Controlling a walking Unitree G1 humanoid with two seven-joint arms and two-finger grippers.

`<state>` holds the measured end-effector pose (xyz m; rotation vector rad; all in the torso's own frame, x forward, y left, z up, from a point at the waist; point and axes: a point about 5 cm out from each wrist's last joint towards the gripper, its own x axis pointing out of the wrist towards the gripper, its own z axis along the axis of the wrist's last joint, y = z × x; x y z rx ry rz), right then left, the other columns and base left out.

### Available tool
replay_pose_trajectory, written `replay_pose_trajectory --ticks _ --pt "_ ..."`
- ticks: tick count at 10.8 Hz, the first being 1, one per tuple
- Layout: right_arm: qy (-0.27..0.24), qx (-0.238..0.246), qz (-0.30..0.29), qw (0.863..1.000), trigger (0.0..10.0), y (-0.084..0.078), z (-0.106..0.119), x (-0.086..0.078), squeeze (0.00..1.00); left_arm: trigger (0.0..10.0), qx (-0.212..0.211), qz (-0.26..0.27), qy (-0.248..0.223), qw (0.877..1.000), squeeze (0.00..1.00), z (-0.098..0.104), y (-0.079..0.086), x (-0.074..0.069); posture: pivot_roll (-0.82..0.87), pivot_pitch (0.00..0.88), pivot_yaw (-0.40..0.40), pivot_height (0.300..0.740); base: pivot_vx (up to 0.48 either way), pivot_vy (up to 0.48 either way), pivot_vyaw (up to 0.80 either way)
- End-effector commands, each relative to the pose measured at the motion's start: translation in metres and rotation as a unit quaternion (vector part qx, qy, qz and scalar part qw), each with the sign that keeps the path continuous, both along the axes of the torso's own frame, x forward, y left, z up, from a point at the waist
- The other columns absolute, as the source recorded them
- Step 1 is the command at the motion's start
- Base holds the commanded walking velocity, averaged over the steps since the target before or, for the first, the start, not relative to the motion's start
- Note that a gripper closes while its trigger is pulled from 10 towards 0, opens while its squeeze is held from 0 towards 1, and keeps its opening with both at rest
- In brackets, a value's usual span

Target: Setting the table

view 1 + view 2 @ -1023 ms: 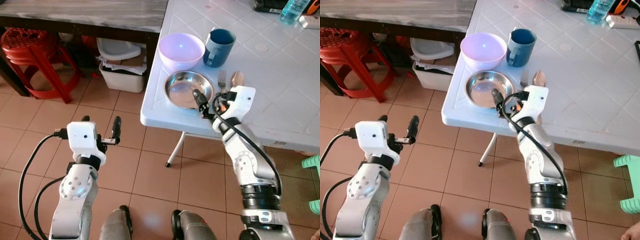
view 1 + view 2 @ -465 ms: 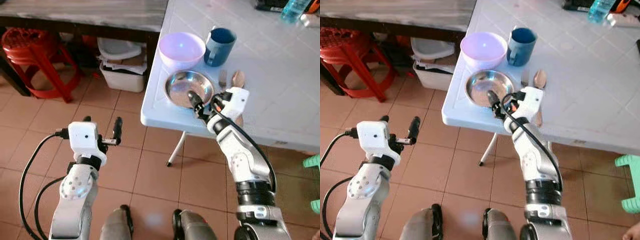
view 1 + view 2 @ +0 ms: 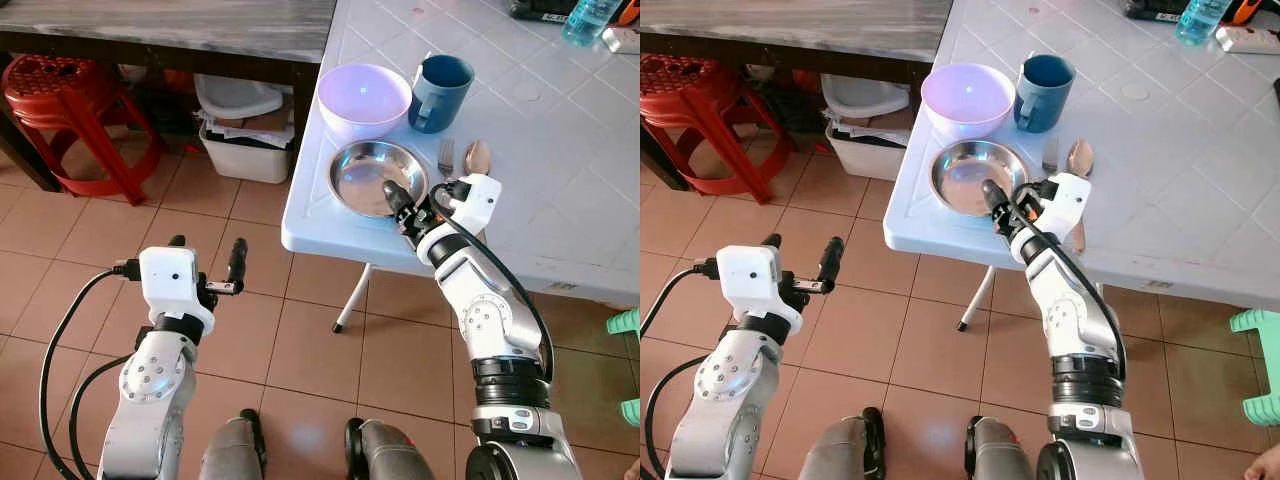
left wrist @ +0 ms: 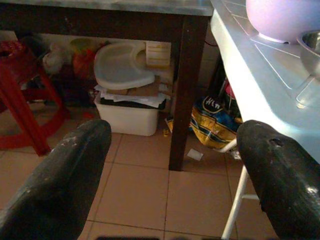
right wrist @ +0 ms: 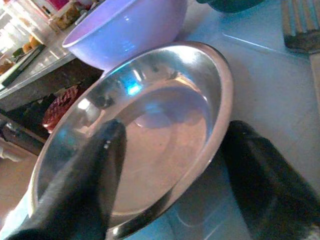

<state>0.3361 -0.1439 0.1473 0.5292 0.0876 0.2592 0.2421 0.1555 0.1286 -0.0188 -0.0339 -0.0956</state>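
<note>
A round steel plate (image 3: 378,177) lies near the front left corner of the white table (image 3: 560,215). Behind it stand a lilac bowl (image 3: 363,100) and a blue mug (image 3: 438,92). A fork (image 3: 444,158) and a spoon (image 3: 476,160) lie just right of the plate. My right gripper (image 3: 398,203) is open at the plate's near rim. In the right wrist view one finger (image 5: 85,185) rests inside the plate (image 5: 165,125) and the other finger (image 5: 265,175) is outside the rim. My left gripper (image 3: 207,252) is open and holds nothing, high over the tiled floor, at about table-top height.
A dark table with a marble top (image 3: 170,25) stands to the left, with a red stool (image 3: 70,100) and a white bin (image 3: 245,150) under it. The white table's folding leg (image 3: 352,298) reaches the floor. A green stool (image 3: 625,325) is at the right edge.
My right wrist has shifted slightly left and back while its fingers stay at the plate's near rim. The left arm has not moved.
</note>
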Motion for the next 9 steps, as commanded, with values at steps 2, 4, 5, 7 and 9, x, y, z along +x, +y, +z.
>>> replay_pose_trajectory --ticks 2,4,5,7,9 --pt "0.046 0.024 -0.006 0.999 0.0 0.000 -0.014 -0.003 0.00 10.0 -0.002 -0.008 0.003 1.000 0.00 0.000 -0.001 -0.002 0.01 0.235 0.008 0.740 0.000 0.000 0.00" --pt "0.061 0.037 -0.015 0.997 0.0 -0.002 -0.018 -0.003 0.00 10.0 -0.003 -0.010 0.003 1.000 0.00 0.000 -0.002 -0.002 0.01 0.235 0.005 0.740 0.000 0.000 0.00" --pt "0.075 0.046 -0.019 0.996 0.0 -0.003 -0.020 -0.003 0.00 10.0 -0.004 -0.012 0.003 1.000 0.00 0.000 -0.003 -0.002 0.01 0.235 0.004 0.740 0.000 0.000 0.00" --pt "0.104 0.053 -0.018 0.993 0.0 -0.002 -0.025 -0.004 0.00 10.0 -0.007 -0.013 0.004 1.000 0.00 0.000 -0.003 -0.003 0.01 0.237 0.004 0.740 0.000 0.000 0.00" --pt "0.128 0.063 -0.026 0.989 0.0 -0.003 -0.030 -0.005 0.00 10.0 -0.009 -0.016 0.005 1.000 0.00 0.000 -0.005 -0.003 0.01 0.238 0.002 0.740 0.000 0.000 0.00"
